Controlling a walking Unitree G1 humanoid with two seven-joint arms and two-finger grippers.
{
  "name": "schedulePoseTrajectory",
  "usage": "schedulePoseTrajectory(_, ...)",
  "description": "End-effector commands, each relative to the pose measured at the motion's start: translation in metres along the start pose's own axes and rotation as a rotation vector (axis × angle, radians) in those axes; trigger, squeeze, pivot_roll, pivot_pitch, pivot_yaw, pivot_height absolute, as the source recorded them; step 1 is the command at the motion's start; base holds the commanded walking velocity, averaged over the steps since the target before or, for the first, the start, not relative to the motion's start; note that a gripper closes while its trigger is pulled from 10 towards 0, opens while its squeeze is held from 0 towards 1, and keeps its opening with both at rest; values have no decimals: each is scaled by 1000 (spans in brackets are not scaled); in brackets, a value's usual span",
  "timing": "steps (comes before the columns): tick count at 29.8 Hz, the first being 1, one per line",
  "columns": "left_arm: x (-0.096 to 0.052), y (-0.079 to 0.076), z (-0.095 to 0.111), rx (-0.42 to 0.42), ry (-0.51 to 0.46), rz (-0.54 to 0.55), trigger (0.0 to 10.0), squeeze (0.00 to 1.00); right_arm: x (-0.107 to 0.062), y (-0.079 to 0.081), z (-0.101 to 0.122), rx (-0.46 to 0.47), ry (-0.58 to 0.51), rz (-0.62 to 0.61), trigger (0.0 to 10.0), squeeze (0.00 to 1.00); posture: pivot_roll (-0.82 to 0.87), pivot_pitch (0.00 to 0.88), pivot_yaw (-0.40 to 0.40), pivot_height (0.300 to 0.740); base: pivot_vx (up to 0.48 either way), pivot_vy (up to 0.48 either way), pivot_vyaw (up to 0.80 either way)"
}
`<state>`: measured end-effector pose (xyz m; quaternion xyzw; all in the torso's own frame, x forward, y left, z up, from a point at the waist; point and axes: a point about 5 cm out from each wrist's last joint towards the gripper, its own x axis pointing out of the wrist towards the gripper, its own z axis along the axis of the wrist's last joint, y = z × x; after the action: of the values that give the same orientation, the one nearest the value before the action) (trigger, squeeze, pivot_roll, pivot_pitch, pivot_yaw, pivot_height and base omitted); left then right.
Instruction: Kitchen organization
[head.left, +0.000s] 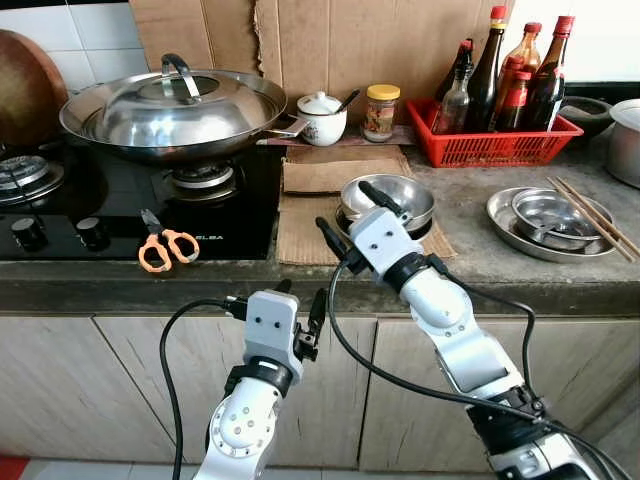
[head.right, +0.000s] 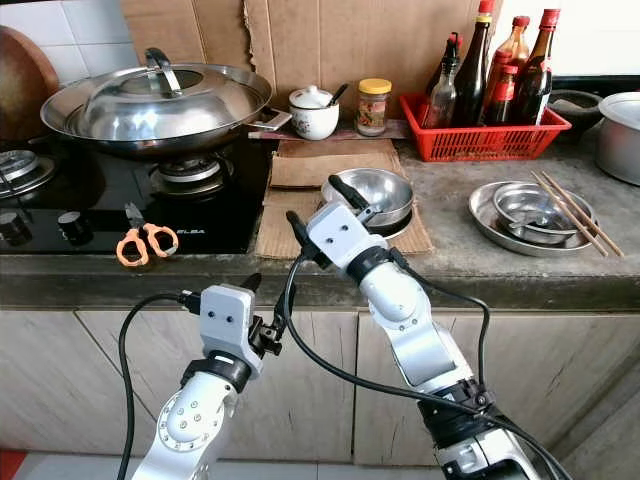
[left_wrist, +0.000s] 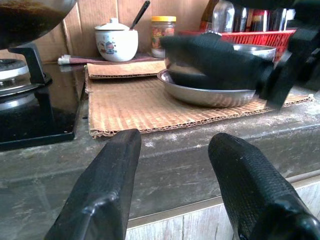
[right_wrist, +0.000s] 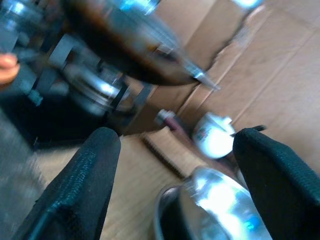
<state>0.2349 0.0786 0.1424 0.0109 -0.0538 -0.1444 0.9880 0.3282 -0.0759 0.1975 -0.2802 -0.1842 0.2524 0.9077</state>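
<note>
Our right gripper (head.left: 352, 214) hung with jaws spread just short of the steel bowl (head.left: 395, 198) on the cardboard mat (head.left: 302, 232), our left gripper (left_wrist: 175, 185) likewise spread below the counter edge, and we judged a skewed approach might shove the bowl off its plate.

The right wrist view is smearing everything: the wok (right_wrist: 131, 46) and the white jar (right_wrist: 216, 134) are showing as soft shapes. The right gripper (head.left: 345, 215) is covering part of the steel bowl (head.left: 400, 192). The picture's edge is cropping the metal pot (head.left: 627, 140) and the brown round object (head.left: 25, 92). Bottle labels in the red basket (head.left: 488, 146) are reading too small.
</note>
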Motion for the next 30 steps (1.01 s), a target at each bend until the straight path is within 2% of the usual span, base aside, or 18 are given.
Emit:
schedulePoseTrajectory(1,-1,-3,3,-9,-15,-5,10000,0,5,2,-1,-44,12,41,10000,0,49,22,-17,740,0,0,0)
schedulePoseTrajectory(8,-2,-3,3,-10,-15,1,10000,0,11,-3,-9,-100,66,15,10000,0,51,23,-26,740,0,0,0)
schedulePoseTrajectory(22,-1,-4,3,-11,-19,7,10000,0,18,-17,-18,-136,104,-43,10000,0,50,19,-33,740,0,0,0)
schedulePoseTrajectory(23,-1,-4,3,-11,-19,8,10000,0,18,-17,-18,-137,106,-45,2275,0,50,19,-33,740,0,0,0)
schedulePoseTrajectory(24,-1,-4,3,-11,-20,9,10000,0,17,-18,-20,-146,109,-44,0,0,50,17,-34,740,0,0,0)
schedulePoseTrajectory(30,0,-4,3,-9,-21,11,10000,0,16,-20,-24,-160,118,-43,0,0,48,15,-36,740,0,0,0)
